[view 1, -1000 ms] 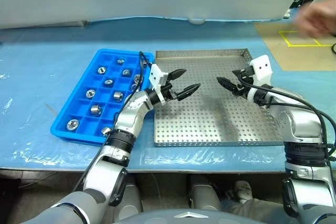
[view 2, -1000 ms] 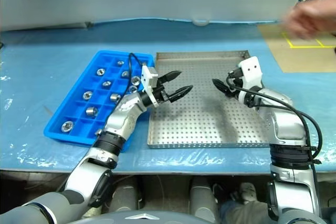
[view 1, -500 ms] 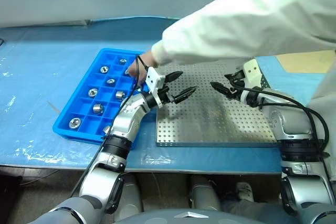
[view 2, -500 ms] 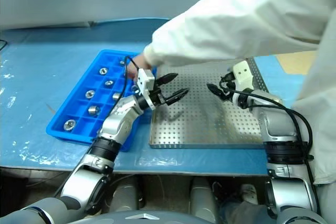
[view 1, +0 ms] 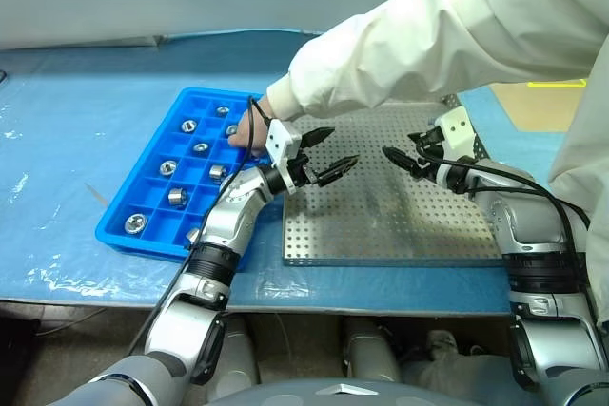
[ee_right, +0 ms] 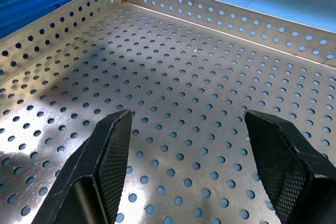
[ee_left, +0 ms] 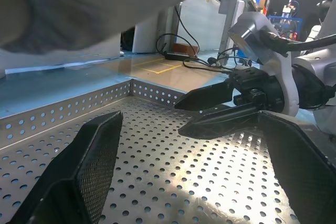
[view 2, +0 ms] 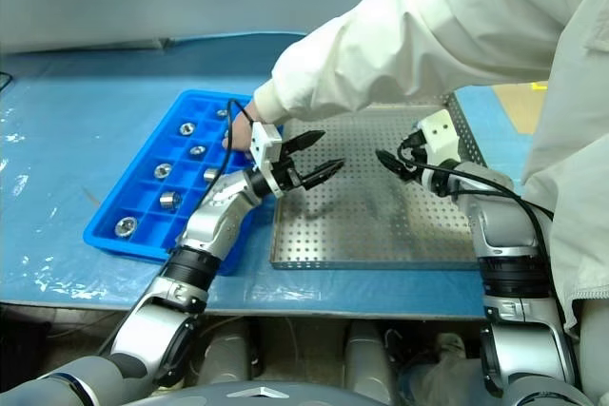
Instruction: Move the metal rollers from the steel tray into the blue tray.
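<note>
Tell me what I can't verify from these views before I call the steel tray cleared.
- Far strip of the steel tray: covered by the person's sleeve in both eye views.
- Far right compartments of the blue tray: hidden behind the person's hand and the left gripper.

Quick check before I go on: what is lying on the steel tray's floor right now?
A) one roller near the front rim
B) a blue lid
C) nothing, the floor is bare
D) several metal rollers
C: the steel tray shows only bare perforated floor, while the metal rollers sit in the blue tray compartments.
</note>
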### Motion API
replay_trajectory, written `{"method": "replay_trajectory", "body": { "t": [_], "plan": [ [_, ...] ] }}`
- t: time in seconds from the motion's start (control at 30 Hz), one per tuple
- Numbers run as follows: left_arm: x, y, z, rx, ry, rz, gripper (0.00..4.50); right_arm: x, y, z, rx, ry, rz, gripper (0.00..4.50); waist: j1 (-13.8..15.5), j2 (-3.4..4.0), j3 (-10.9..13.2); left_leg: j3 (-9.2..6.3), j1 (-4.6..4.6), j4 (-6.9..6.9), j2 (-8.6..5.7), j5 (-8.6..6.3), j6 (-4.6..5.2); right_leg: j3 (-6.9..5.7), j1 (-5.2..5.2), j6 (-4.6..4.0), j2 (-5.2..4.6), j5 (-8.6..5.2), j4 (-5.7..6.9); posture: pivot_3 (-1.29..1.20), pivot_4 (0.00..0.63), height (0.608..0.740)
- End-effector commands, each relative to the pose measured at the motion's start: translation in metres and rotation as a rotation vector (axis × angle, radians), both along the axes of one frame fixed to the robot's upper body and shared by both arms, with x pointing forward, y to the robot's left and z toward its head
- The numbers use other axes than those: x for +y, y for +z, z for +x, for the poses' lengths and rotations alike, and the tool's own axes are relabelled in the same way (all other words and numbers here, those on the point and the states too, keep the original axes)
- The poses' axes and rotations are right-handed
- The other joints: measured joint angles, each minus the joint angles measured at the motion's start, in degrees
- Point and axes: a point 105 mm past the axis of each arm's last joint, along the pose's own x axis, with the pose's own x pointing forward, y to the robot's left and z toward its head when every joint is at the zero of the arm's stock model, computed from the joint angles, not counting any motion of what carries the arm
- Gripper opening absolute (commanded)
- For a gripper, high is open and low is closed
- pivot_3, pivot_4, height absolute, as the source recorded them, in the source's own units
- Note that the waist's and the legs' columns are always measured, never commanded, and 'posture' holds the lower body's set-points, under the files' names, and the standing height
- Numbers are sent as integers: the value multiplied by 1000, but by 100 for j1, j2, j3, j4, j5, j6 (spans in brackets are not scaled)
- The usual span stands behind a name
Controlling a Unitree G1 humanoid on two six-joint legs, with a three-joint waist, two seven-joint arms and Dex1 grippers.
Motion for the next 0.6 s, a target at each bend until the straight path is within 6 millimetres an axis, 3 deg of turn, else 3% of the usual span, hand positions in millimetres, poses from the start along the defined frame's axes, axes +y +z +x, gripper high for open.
{"method": "replay_trajectory", "body": {
  "t": [0.03,0.6],
  "plan": [
    [-3,10,-1,-45,-14,0,4347,-4,16,0,-63,-8,-7,3584,-2,0,0,0,-1,0,0,0,0,0,-1,0,0,0,0,-220,150,740],
    [-3,8,-2,-52,-9,14,4347,-1,14,3,-69,-6,-9,3584,-1,-1,1,2,-3,-5,0,0,0,0,-3,3,0,-2,-7,-208,150,740]
  ]
}}
